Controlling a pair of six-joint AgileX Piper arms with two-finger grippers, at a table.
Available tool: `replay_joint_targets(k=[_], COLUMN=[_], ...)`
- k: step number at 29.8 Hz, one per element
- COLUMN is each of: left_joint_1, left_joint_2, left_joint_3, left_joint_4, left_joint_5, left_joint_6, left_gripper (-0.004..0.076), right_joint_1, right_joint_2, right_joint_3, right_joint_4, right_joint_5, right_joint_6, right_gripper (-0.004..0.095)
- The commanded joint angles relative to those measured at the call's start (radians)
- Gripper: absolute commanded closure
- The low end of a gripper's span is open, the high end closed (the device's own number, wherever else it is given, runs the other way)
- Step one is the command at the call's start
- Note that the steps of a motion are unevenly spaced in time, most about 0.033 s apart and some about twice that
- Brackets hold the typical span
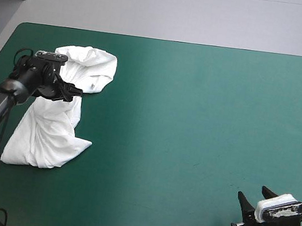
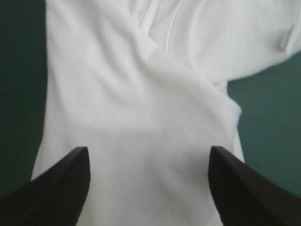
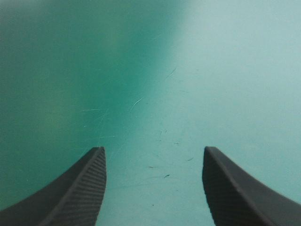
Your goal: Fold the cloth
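High view: left gripper (image 1: 72,90) open over T-shirt (image 1: 52,126), right gripper (image 1: 252,192) open and empty at 5 o'clock

- T-shirt: white, crumpled, not folded. It lies on the 9 o'clock side of the surface (image 1: 194,125) as one long heap. There's a bunched lump up toward 11 o'clock and a narrow waist in the middle. Toward 7 o'clock it widens into a flatter patch, near the surface's left edge
- Left gripper: the arm comes in from 8 o'clock and the gripper sits right at the waist of the heap
- Left wrist view: left gripper (image 2: 148,148) has its black fingers (image 2: 61,188) spread wide, with nothing clamped. The T-shirt (image 2: 141,94) fills the gap between them and runs on ahead, showing soft folds and a seam line farther out. Teal-green cover shows on both sides of the cloth. Can't tell whether the fingertips touch the fabric or hang just above it
- Right gripper: near the 5 o'clock corner of the surface, well apart from the T-shirt, fingers pointing roughly toward 11 o'clock
- Right wrist view: right gripper (image 3: 154,148) is partly open, holding nothing. Between and ahead of its fingers (image 3: 80,188) there's only teal-green cover (image 3: 141,70) with fine scratches
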Motion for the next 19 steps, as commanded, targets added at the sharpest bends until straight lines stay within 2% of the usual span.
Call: replay_joint_targets(k=[1,7,9,11,16,19], left_joint_1=[0.001,0.001,0.001,0.001,0.001,-0.001], left_joint_2=[0.112,0.286,0.319,0.348,0.381,0.372], left_joint_3=[-0.17,-0.32,-0.329,-0.329,-0.329,-0.333], left_joint_4=[-0.024,-0.191,-0.213,-0.205,-0.16,-0.184], left_joint_5=[0.049,0.151,0.169,0.171,0.152,0.079], left_joint_6=[0.027,0.141,0.152,0.152,0.152,0.15], left_gripper=[0.019,0.0195,0.023,0.0336,0.073,0.073], right_joint_1=[-0.002,-0.002,-0.002,-0.002,-0.002,-0.002], right_joint_2=[0.017,0.017,0.017,0.017,0.017,0.017], right_joint_3=[-0.033,-0.033,-0.033,-0.033,-0.035,-0.035], right_joint_4=[0.003,0.0,0.0,0.0,-0.002,-0.002], right_joint_5=[-0.062,-0.062,-0.064,-0.069,-0.075,-0.075], right_joint_6=[0.002,0.002,0.002,0.002,0.002,0.002], right_gripper=[0.0333,0.0333,0.0333,0.0333,0.0333,0.0333])
